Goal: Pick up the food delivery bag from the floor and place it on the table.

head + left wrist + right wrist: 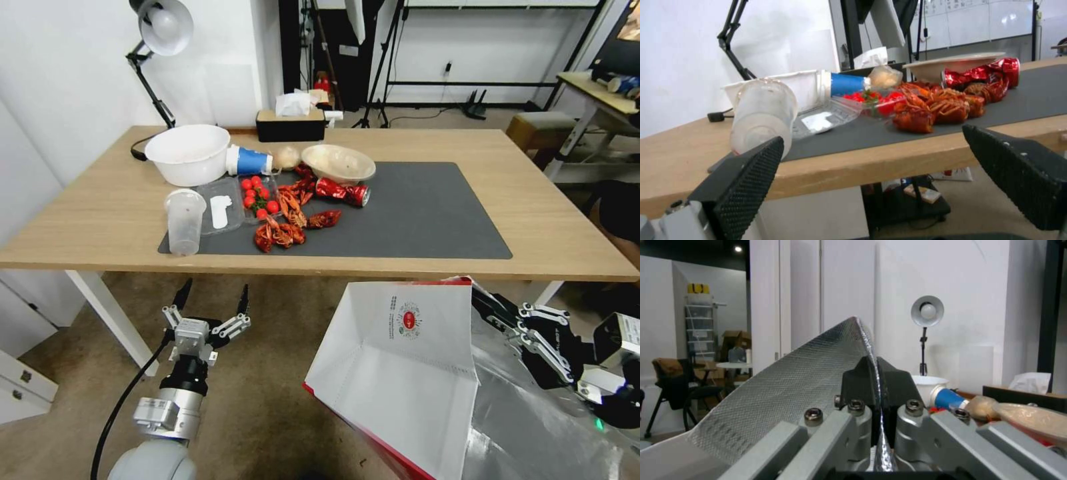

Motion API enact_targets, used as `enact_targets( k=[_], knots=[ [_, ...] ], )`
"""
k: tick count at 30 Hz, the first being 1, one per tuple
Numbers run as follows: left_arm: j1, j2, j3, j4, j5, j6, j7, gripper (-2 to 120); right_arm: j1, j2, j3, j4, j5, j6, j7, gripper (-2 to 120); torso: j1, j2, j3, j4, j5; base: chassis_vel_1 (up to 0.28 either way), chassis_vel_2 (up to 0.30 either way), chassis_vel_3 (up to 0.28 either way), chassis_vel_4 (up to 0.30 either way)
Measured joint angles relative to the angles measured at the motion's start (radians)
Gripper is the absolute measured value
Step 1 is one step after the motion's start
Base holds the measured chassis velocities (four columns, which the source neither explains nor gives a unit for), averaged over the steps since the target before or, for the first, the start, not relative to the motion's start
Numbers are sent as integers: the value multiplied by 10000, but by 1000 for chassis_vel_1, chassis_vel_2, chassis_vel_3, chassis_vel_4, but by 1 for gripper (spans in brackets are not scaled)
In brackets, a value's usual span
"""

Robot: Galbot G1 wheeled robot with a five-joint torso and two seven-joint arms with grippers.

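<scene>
Food delivery bag (407, 373) off the floor (267, 400), near right of the surface (547, 220), foil edge pinched in right gripper (876, 400); placing remains. Left gripper (212, 308) spread, empty.

Red-and-white, foil-lined food delivery bag (407, 373)

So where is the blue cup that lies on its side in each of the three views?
Head view: the blue cup lies just right of the white bowl.
Left wrist view: it lies behind the clear tray, next to the white bowl.
Right wrist view: it lies next to the white bowl.
Shared landmark: the white bowl.
</scene>
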Motion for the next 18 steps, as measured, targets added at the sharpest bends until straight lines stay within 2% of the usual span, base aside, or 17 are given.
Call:
enact_targets(
  k=[18],
  knots=[
    [-112,32,1,132,-35,1,11,100,73,18,-109,-17,-110,11,72,0,358,819,457,-1,0,0,0,0,0]
  ],
)
